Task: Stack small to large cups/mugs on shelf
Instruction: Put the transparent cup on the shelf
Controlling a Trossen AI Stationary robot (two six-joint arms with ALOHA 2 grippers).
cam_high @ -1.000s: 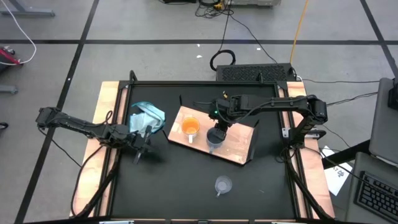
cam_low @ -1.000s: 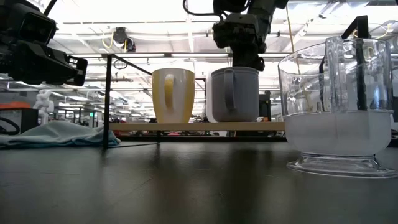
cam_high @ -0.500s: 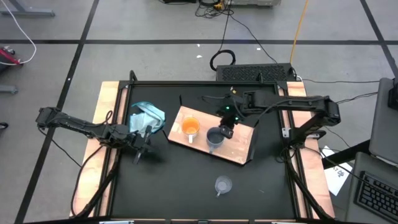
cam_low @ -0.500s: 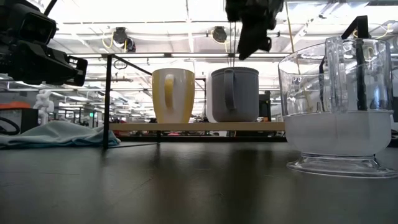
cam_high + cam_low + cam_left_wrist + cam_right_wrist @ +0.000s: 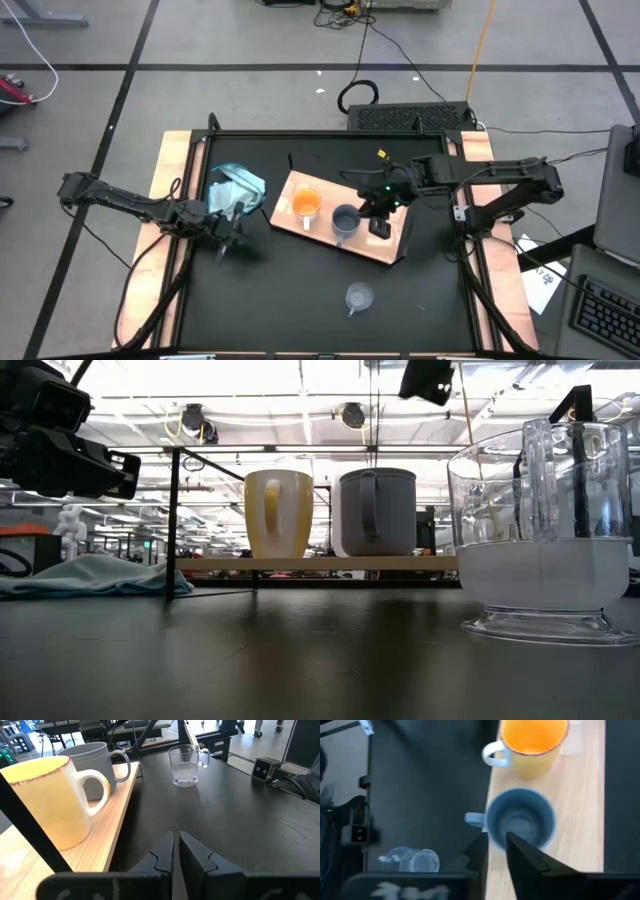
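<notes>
slightly open empty right claw (image 5: 381, 226) beside blue-grey mug (image 5: 345, 220); teal cloth (image 5: 236, 187) by clenched left claw (image 5: 232, 243)

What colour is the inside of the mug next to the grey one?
Orange, seen best in the right wrist view.

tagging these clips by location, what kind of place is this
Probably a robotics lab in a large open industrial hall: a black work table on a grey floor marked with tape lines, loose cables across it, and rows of ceiling lights behind.

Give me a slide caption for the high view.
Orange mug and blue-grey mug on the shelf; clear cup waits on the table.
</notes>
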